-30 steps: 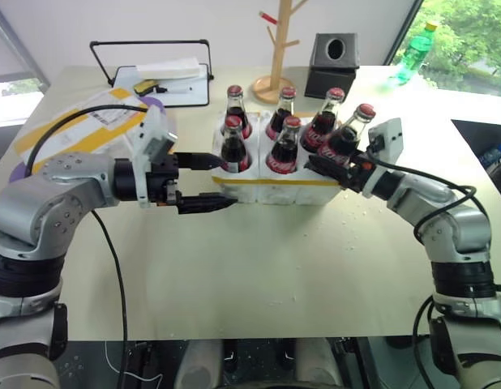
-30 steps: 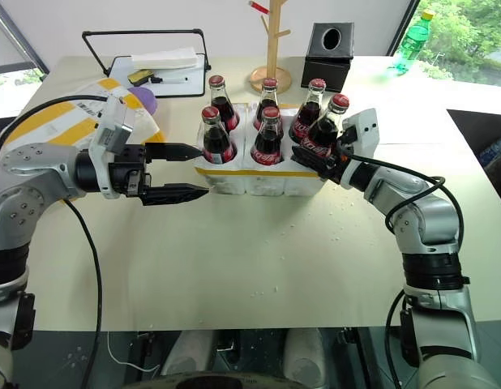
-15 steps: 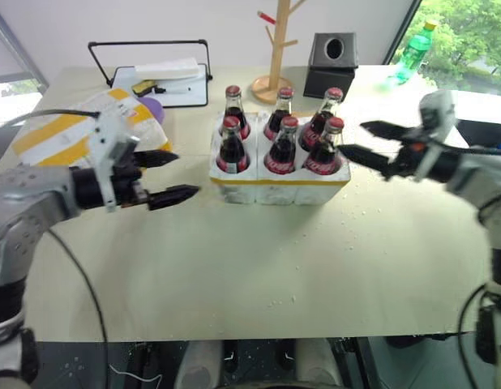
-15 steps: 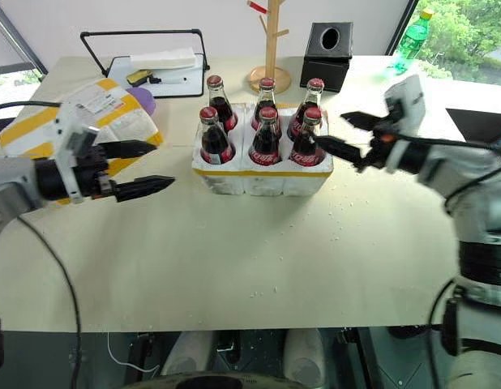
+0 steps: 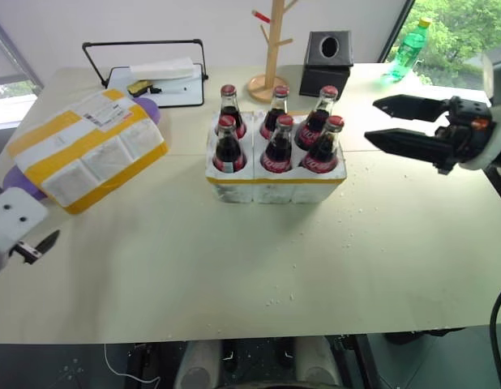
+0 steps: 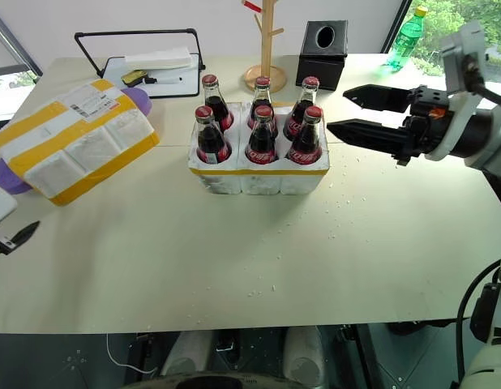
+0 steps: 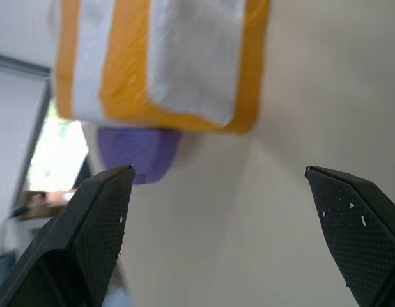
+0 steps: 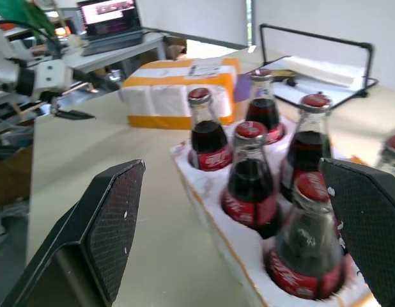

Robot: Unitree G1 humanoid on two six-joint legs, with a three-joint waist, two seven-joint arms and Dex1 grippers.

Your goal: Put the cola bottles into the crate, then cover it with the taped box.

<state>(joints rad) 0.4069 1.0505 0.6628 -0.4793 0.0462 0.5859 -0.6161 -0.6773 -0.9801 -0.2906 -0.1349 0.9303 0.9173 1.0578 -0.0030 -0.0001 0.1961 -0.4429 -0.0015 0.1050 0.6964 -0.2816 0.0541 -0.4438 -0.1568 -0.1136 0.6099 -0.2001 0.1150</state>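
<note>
Cream table [image 5: 234, 267], white wall [image 5: 153, 20] behind, daylit window [image 5: 457, 28] with green trees at right

head pair overhead, wrist cameras close — taped box shared

Both end effectors gape empty: the left end effector [image 7: 220, 192] low, the right end effector [image 6: 354, 110] raised.
</note>
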